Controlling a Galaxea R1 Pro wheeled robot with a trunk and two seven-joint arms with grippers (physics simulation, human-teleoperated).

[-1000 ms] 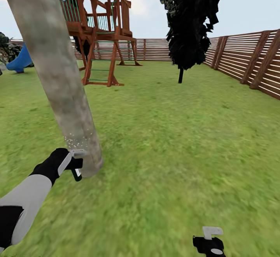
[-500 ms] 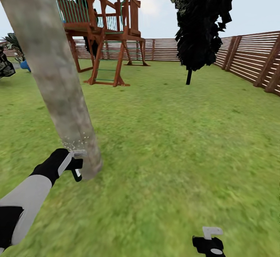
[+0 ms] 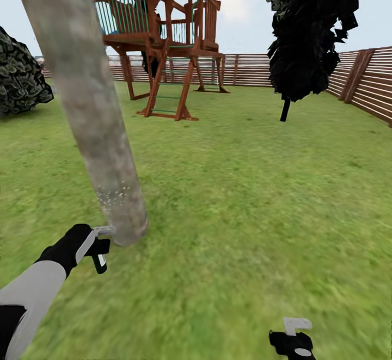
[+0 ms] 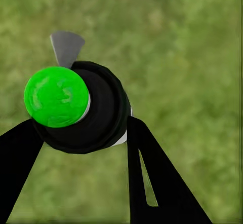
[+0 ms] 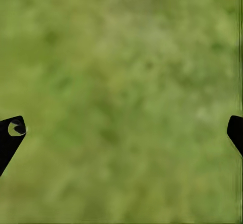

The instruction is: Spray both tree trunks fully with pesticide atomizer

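Since the earlier head views the whole scene has slid rightward in the frame: the play tower (image 3: 163,39) and the dark tree (image 3: 313,28) now sit further right, and a round bush (image 3: 22,80) has come in at the upper left. That is taken as the camera turning, not as things moving. The left end effector (image 3: 98,248), at lower left, is now seen slightly lower and a little apart from the foot of the trunk (image 3: 92,115).

The left end effector is clenched on the atomizer (image 4: 83,107); in the left wrist view its dark body and a bright green round cap are gripped between the two black fingers. A patch of pale specks (image 3: 113,196) is seen low on the trunk. Most of the trunk above looks bare, so the spraying is judged far from done, and the second tree appears untouched.

The right end effector (image 3: 292,338), at bottom right, is released, its fingers spread wide over grass.

The ground is green lawn (image 3: 245,197), blurred underfoot. A brown slat fence (image 3: 370,85) encloses the garden at the right and rear, under a pale sky.
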